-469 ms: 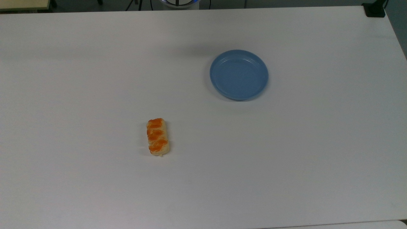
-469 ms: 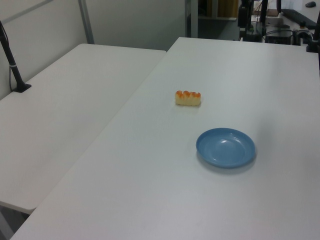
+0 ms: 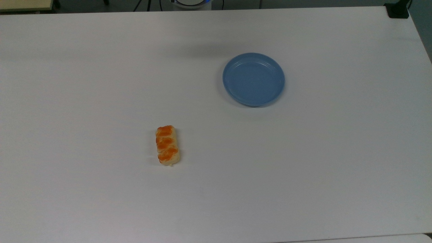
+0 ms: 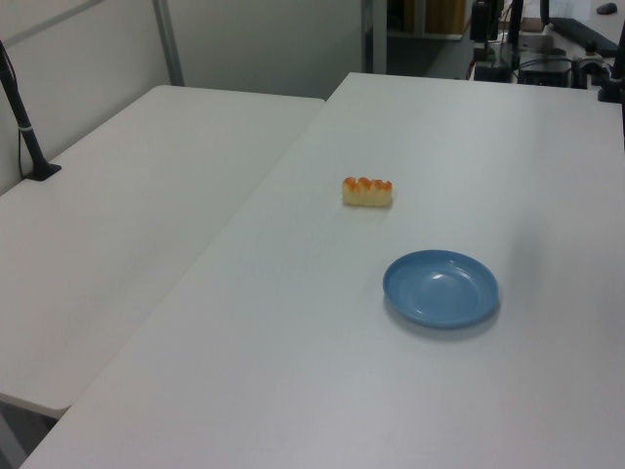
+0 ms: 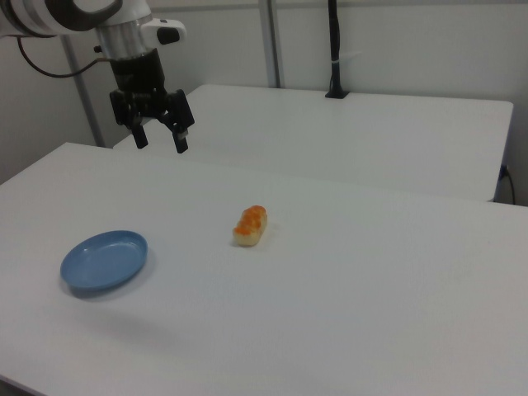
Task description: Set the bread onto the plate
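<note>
Nothing on the table point(image 3: 303, 175) has shifted in the last half second: the bread point(image 3: 167, 145) lies in the same spot, long axis running up-down in the top view, and the plate point(image 3: 253, 79) sits empty where it was. The one change I can find is small and at the far edge: the rounded white robot base point(image 3: 190, 2) at the top of the top view shows a little less than it did, and the dark hardware at the back of the left view has moved slightly. I read that as the arm being in motion while the scene waits.

The gripper point(image 5: 162, 137) hangs high above the table in the right view, fingers point(image 5: 178, 140) spread wide and pointing down, with nothing between them. Relative to those fingers, the bread point(image 5: 251, 226) is well below and off towards the right view's right, well apart from them; the plate point(image 5: 105, 261) is below and a little to the right view's left. In the left view the bread point(image 4: 367, 191) and plate point(image 4: 440, 288) stand clear of each other.

Judgement: the task is at its start, approach phase, no contact made. The next move calls for travel over the bread, with the open fingers set across its short width.
</note>
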`<state>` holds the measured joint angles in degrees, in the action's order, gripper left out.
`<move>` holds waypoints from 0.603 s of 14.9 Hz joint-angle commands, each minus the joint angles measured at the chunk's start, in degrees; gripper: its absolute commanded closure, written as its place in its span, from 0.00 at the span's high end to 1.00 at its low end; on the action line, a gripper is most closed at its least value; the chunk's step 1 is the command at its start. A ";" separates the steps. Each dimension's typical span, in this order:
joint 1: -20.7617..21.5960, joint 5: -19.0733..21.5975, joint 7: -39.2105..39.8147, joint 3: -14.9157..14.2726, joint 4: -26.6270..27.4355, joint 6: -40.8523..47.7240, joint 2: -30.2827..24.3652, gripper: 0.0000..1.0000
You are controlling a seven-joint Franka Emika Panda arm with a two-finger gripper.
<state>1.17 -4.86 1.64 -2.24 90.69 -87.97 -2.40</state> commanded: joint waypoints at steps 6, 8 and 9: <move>0.32 2.04 1.08 -0.39 0.98 1.05 -0.68 1.00; 0.32 3.45 1.08 -0.30 0.81 0.61 0.37 1.00; 0.41 3.45 1.08 -0.30 0.46 0.09 0.72 1.00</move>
<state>1.14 -3.07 1.69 -2.24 90.87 -87.48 -2.19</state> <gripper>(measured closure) 0.000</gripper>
